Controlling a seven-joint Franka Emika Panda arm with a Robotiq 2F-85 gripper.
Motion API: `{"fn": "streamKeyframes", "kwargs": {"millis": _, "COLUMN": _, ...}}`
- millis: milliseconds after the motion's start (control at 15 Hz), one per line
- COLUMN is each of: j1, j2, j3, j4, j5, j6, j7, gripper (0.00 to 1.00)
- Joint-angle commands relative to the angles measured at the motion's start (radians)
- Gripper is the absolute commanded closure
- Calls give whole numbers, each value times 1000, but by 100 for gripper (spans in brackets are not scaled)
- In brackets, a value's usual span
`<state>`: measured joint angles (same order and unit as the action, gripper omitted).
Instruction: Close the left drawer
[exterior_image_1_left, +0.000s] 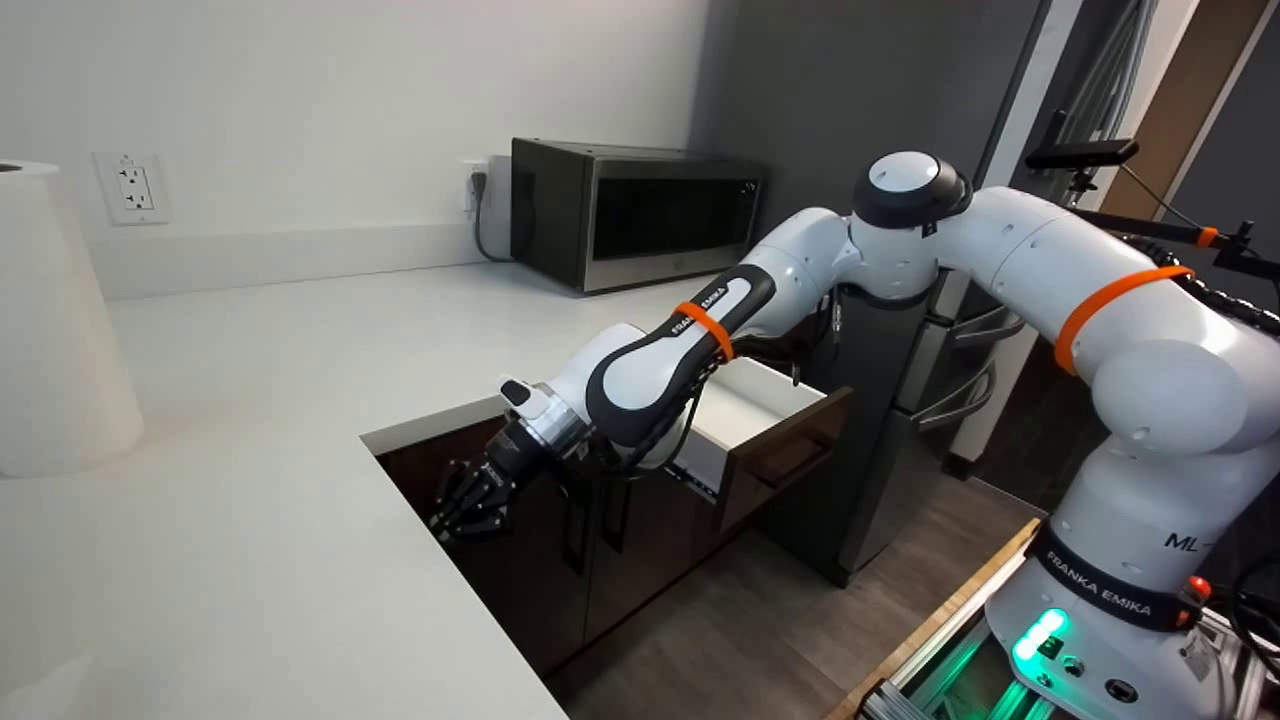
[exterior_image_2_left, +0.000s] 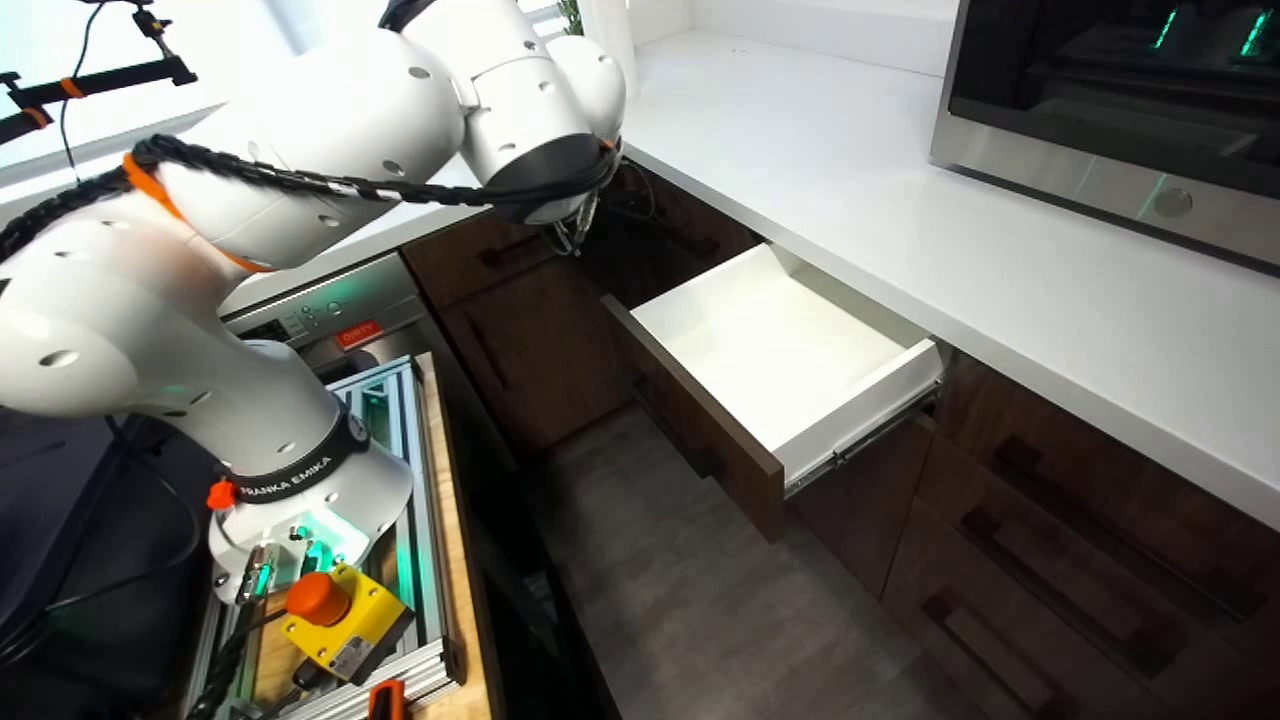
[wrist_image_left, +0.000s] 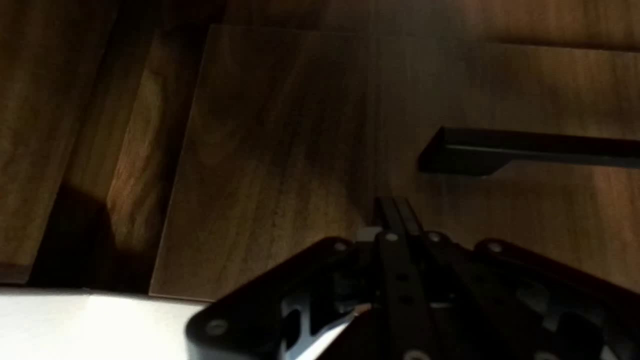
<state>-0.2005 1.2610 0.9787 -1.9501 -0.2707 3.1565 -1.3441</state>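
The left drawer's dark brown front (wrist_image_left: 300, 150) fills most of the wrist view, with a black bar handle (wrist_image_left: 530, 150) to the right. None of its white inner walls shows. In an exterior view what looks like the same front (exterior_image_2_left: 455, 265) appears flush with its cabinet; in an exterior view from across the counter it is hidden. My gripper (wrist_image_left: 400, 210) is shut and empty, its fingertips together in front of the brown front, beside the handle. I cannot tell if they touch it. In an exterior view the gripper (exterior_image_1_left: 442, 530) is low at the counter's edge.
The narrower drawer (exterior_image_2_left: 700, 420) stands open on the neighbouring run; it also shows behind my arm (exterior_image_1_left: 785, 450). The white counter (exterior_image_1_left: 300, 560) overhangs near my gripper. A microwave (exterior_image_1_left: 640, 215) and paper towel roll (exterior_image_1_left: 60, 330) stand on it. A refrigerator (exterior_image_1_left: 850, 300) stands beyond.
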Motion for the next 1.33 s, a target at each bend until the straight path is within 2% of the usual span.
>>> {"fn": "streamKeyframes", "kwargs": {"millis": 0, "j1": 11, "j2": 129, "j3": 40, "j4": 90, "j5": -74, "j6": 23, "j7": -27, "gripper": 100}}
{"fn": "streamKeyframes", "kwargs": {"millis": 133, "j1": 7, "j2": 128, "j3": 38, "j4": 84, "j5": -81, "j6": 3, "j7": -11, "gripper": 100}}
{"fn": "streamKeyframes", "kwargs": {"millis": 267, "j1": -26, "j2": 104, "j3": 45, "j4": 26, "j5": -77, "j6": -4, "j7": 14, "gripper": 100}}
{"fn": "streamKeyframes", "kwargs": {"millis": 533, "j1": -113, "j2": -32, "j3": 55, "j4": -186, "j5": -33, "j6": 4, "j7": 146, "gripper": 100}}
{"fn": "streamKeyframes", "kwargs": {"millis": 867, "j1": -258, "j2": -270, "j3": 102, "j4": -466, "j5": 13, "j6": -20, "j7": 426, "gripper": 100}}
{"fn": "streamKeyframes", "kwargs": {"millis": 1067, "j1": -378, "j2": -406, "j3": 165, "j4": -607, "j5": 9, "j6": -73, "j7": 576, "gripper": 100}}
{"fn": "streamKeyframes", "kwargs": {"millis": 1133, "j1": -426, "j2": -447, "j3": 199, "j4": -641, "j5": 6, "j6": -117, "j7": 616, "gripper": 100}}
{"fn": "streamKeyframes", "kwargs": {"millis": 1267, "j1": -546, "j2": -494, "j3": 308, "j4": -680, "j5": 17, "j6": -266, "j7": 676, "gripper": 100}}
